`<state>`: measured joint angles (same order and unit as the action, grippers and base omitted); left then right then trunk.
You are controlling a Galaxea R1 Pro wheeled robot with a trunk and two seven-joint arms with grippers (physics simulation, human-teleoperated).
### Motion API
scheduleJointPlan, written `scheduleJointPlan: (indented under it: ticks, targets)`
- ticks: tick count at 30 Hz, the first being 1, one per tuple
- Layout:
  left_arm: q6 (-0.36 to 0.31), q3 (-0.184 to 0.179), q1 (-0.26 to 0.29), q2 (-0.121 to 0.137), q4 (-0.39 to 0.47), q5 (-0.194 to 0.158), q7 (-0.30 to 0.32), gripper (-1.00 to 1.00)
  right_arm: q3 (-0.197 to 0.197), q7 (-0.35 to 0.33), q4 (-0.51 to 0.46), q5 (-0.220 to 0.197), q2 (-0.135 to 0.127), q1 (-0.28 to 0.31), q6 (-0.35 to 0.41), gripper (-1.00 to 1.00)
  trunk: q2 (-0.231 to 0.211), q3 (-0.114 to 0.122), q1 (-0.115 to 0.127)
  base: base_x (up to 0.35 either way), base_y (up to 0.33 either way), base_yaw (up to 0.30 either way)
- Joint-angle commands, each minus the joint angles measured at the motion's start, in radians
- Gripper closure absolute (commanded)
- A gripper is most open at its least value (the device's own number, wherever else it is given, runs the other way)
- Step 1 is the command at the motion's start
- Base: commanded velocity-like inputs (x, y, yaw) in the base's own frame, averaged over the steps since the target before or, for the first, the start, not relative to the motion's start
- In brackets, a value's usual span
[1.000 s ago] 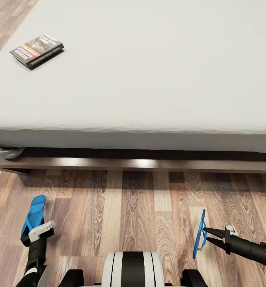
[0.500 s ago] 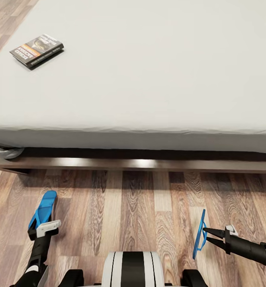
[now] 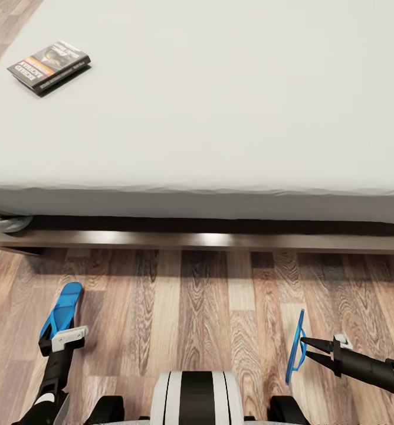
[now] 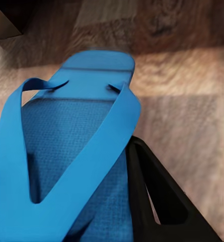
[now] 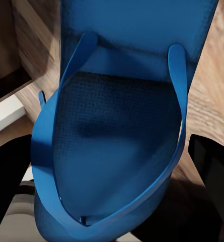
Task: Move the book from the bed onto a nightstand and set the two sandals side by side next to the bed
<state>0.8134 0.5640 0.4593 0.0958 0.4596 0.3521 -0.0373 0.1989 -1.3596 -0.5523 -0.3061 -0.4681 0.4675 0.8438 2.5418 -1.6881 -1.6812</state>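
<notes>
Blue sandal (image 4: 76, 151) (strap up), black gripper finger (image 4: 157, 196) touching its edge, wood floor (image 4: 192, 101) beyond

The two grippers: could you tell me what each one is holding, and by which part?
Each holds one blue sandal: left gripper, left sandal, by an end of its sole; right gripper, right sandal, edge-on, by its strap.

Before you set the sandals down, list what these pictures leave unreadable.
- Left gripper: in the head view the left sandal covers its fingertips, so the grip itself is not visible.
- Right sandal: the head view shows it edge-on, hiding its sole face.
- Book: the smaller cover print is too small to read.
- Bed: cut off by the head view's edges.
</notes>
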Motion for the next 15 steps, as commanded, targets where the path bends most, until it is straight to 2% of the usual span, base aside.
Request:
scheduleJointPlan:
  ticks: [1, 4, 11, 13, 15]
  targets:
    - [0.004, 0.005, 0.001, 0.000, -0.001, 0.012, -0.004, 1.00, 0.000, -0.001, 0.000, -0.004, 0.000, 0.000, 0.008, 1.00, 0.000, -0.004, 0.000, 0.000, 0.000, 0.000]
    - [0.004, 0.006, 0.001, 0.001, -0.001, 0.010, -0.004, 1.00, 0.000, -0.001, 0.000, -0.004, 0.000, 0.000, 0.008, 1.00, 0.001, -0.016, -0.002, 0.000, 0.000, 0.000]
    - [0.005, 0.008, 0.001, 0.001, -0.002, 0.005, -0.005, 1.00, 0.000, -0.001, 0.000, -0.004, 0.000, 0.000, 0.008, 1.00, 0.001, -0.016, -0.002, 0.000, 0.000, 0.000]
    - [0.005, 0.015, 0.001, 0.001, -0.002, -0.017, -0.006, 1.00, 0.000, -0.001, 0.000, -0.004, 0.000, 0.000, 0.008, 1.00, 0.001, -0.016, -0.002, 0.000, 0.000, 0.000]
    - [0.007, 0.035, 0.001, 0.001, -0.002, -0.056, -0.006, 1.00, 0.000, -0.001, 0.000, -0.004, 0.000, 0.000, 0.008, 1.00, 0.001, -0.016, -0.002, 0.000, 0.000, 0.000]
